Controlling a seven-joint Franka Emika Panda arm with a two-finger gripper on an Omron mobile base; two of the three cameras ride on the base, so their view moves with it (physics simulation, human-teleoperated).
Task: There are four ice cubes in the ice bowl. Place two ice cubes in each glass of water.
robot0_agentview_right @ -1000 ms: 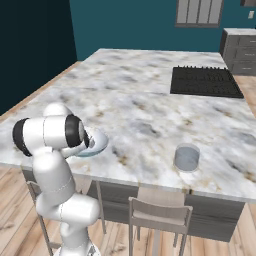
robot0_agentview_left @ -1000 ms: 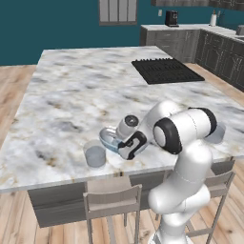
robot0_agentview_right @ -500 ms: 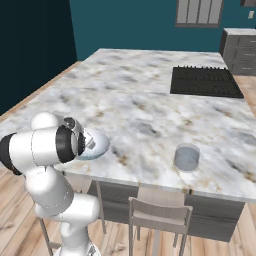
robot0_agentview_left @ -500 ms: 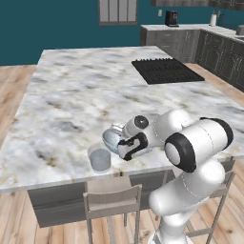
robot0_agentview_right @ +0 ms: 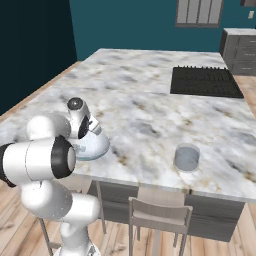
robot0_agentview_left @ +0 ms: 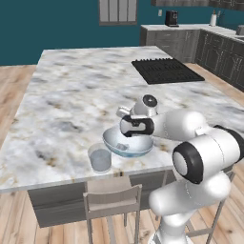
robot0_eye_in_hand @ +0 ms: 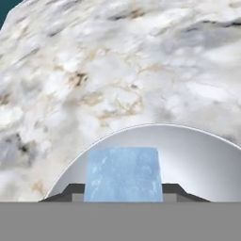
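**Ana:** What have you got between the fingers right now?

**Me:** In the hand view a pale blue translucent ice cube (robot0_eye_in_hand: 123, 174) sits squarely between the two dark tips of the gripper (robot0_eye_in_hand: 123, 190), so I read the hand as clamped on that cube. Behind it curves the rim of the wide, shallow, pale blue-grey glass ice bowl (robot0_eye_in_hand: 188, 136). From the left base view my gripper (robot0_agentview_left: 135, 127) hangs just over the bowl (robot0_agentview_left: 114, 142), near the front edge of the veined marble island counter (robot0_agentview_left: 71, 95).

**Ana:** How do you expect the cube to behave?

**Me:** My guess is light, hard and slippery. I'd keep hold on two flat opposite faces, as it looks now, and avoid jerks so it doesn't squirt out. It is frosty, mottled blue, with clean square edges.

**Ana:** And the glasses?

**Me:** One short clear tumbler of bluish water (robot0_agentview_left: 100, 158) stands just beside the bowl on its left. The other tumbler (robot0_agentview_right: 187, 157) is well apart, further right along the front edge in the right base view. At least one more cube (robot0_agentview_left: 124, 147) seems to lie in the bowl, though it's too small to be sure.
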